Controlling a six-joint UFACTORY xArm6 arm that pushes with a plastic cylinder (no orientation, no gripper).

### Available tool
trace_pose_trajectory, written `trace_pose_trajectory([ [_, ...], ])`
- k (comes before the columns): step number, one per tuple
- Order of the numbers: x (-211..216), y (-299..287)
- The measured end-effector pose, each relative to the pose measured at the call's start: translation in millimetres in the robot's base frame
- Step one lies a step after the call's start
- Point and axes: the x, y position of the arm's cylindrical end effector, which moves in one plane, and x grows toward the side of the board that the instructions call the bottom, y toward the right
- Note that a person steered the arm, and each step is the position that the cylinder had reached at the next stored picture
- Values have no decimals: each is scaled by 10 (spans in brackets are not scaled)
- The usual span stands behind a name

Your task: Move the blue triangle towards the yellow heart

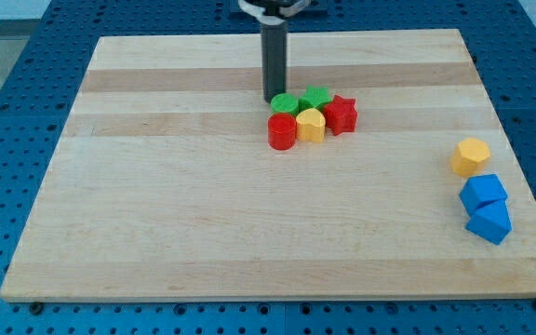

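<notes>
Camera view: my tip touches the green cylinder beside the yellow heart; blue triangle well apart, my end effector visible.

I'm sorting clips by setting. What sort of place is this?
Probably a robotics lab bench: a wooden board lies on a blue perforated table, small coloured blocks such as the yellow heart and blue triangle sit on it, and my tip rests beside the central cluster.
</notes>
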Motion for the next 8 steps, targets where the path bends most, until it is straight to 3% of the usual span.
trace_pose_trajectory([
  [1,290,-319],
  [2,955,-357],
  [4,2217,479],
  [6,2582,2060],
  [8,2298,3043],
])
